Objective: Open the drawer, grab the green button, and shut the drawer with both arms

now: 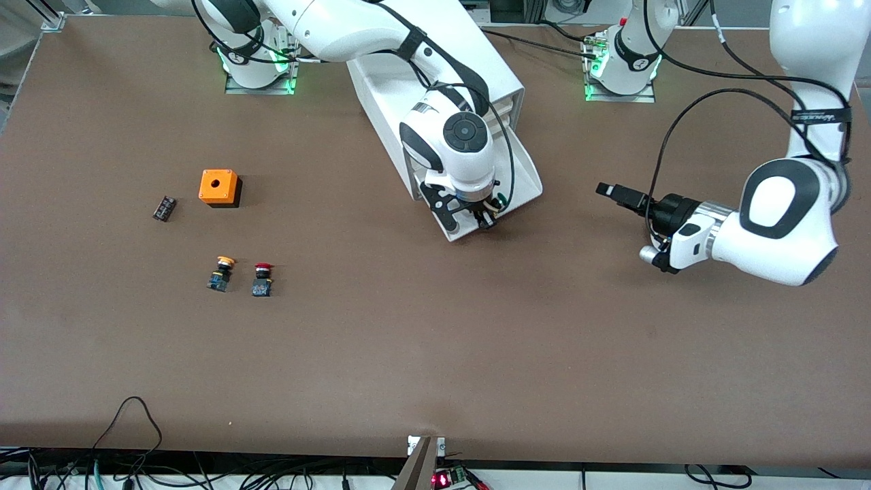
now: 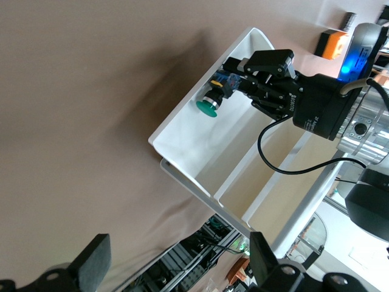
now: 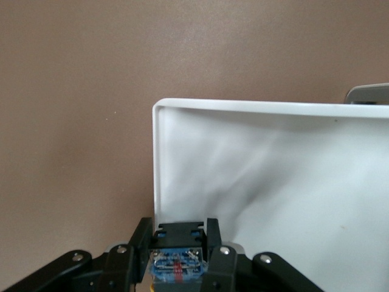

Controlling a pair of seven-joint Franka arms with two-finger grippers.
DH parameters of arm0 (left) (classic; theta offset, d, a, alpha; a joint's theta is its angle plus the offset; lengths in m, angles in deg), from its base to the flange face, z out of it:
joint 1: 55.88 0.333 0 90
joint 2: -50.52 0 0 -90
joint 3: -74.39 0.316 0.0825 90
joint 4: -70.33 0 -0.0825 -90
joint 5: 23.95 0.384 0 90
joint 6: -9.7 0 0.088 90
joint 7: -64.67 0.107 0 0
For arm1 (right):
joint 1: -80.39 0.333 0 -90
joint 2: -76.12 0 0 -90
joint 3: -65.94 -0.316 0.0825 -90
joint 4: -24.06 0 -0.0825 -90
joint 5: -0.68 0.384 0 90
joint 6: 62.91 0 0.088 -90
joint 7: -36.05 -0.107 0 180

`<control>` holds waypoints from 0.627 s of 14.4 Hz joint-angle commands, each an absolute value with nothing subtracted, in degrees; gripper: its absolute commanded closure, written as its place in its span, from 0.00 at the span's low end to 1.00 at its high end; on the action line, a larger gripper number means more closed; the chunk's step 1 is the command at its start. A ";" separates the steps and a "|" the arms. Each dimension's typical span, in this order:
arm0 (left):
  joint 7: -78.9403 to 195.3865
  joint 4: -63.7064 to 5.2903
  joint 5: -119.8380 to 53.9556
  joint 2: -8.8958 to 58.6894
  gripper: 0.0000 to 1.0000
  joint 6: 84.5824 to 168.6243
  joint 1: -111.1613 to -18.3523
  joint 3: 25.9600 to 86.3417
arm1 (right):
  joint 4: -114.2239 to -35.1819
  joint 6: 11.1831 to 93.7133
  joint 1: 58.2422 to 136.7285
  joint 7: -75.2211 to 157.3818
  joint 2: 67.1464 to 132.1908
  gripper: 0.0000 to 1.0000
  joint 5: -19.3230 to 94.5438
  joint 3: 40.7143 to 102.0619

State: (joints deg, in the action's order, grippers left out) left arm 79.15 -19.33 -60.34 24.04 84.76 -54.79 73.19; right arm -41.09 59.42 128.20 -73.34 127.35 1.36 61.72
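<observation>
small green-capped push button with black body and blue base (image 2: 214, 97) is pinched in the right gripper (image 2: 234, 83), inside the pulled-out shallow white plastic drawer (image 2: 182, 121) of the big white cabinet (image 1: 381, 88). cap points sideways out of the fingers. left gripper (image 1: 614, 192), fingers spread, waits near the drawer, toward the left arm's end.

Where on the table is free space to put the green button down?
The widest bare patch lies nearer the front camera than the drawer, between the red button and the left hand. It is crowded at the drawer, where the right hand holds the green button.
</observation>
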 commanded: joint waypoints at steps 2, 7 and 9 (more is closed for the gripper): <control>73.91 -12.13 -54.73 23.45 0.00 80.03 -55.53 72.90 | -40.46 55.31 127.94 -70.75 124.56 0.94 0.59 62.07; 65.13 -3.77 -37.80 23.71 0.00 79.93 -62.37 71.84 | -40.46 51.01 122.59 -53.21 120.33 0.98 0.76 62.51; 63.01 -1.32 -28.48 23.62 0.00 81.50 -66.06 71.93 | -40.46 48.20 119.16 -42.93 119.80 0.99 0.76 62.34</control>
State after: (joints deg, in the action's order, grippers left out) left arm 65.71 -5.04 -36.23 24.07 81.15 -62.60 71.71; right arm -40.21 50.86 122.41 -51.40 120.87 1.26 63.22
